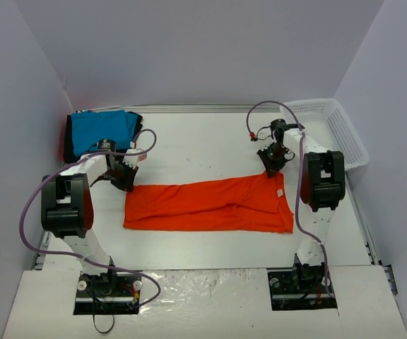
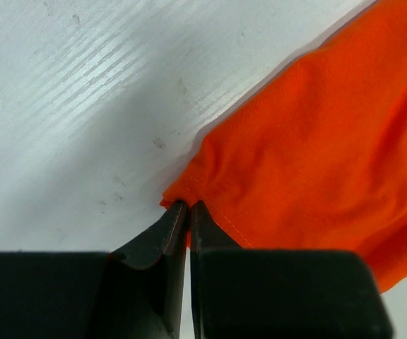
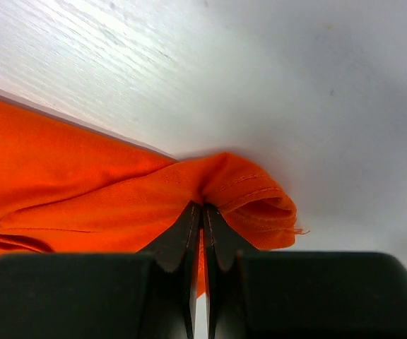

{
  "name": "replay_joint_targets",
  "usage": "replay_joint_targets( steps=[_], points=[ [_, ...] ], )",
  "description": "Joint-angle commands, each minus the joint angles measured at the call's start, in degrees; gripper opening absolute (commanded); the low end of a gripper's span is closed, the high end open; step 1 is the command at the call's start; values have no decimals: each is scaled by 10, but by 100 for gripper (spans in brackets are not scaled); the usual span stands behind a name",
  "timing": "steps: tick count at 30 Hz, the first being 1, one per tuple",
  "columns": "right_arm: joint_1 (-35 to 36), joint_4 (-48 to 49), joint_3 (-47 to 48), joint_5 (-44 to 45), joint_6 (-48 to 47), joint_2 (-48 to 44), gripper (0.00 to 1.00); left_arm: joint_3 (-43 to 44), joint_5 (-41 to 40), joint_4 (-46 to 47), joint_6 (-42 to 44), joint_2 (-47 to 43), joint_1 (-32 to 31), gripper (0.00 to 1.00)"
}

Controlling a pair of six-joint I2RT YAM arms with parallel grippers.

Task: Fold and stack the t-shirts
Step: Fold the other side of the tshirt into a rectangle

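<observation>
The orange-red t-shirt (image 1: 210, 206) lies folded into a long strip across the middle of the table. My left gripper (image 1: 128, 178) is shut on its far left corner; the left wrist view shows the hem (image 2: 210, 212) pinched between the black fingers (image 2: 168, 233). At the far right corner, my right gripper (image 1: 273, 166) is shut on a bunched fold of the same cloth (image 3: 253, 198). A turquoise-blue folded t-shirt (image 1: 104, 129) rests on a black one (image 1: 69, 141) at the back left.
A white mesh basket (image 1: 334, 131) stands at the back right by the wall. Both arm bases (image 1: 108, 286) sit at the near edge. Grey walls close in left, right and behind.
</observation>
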Motion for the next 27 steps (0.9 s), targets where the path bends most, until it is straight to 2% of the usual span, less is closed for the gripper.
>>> replay_joint_targets(
  steps=[1,11,18,27],
  points=[
    [-18,-24,-19,7,-9,-37,0,31,15,-11,-22,-25,11,3],
    [-50,-25,-46,18,-23,-70,0,85,7,-25,-42,-30,20,2],
    [-67,-24,-55,14,-29,-57,0,80,-6,-26,-37,-13,20,2],
    [-70,-23,-59,17,-32,-52,0,69,-79,23,-64,5,29,2]
  ],
)
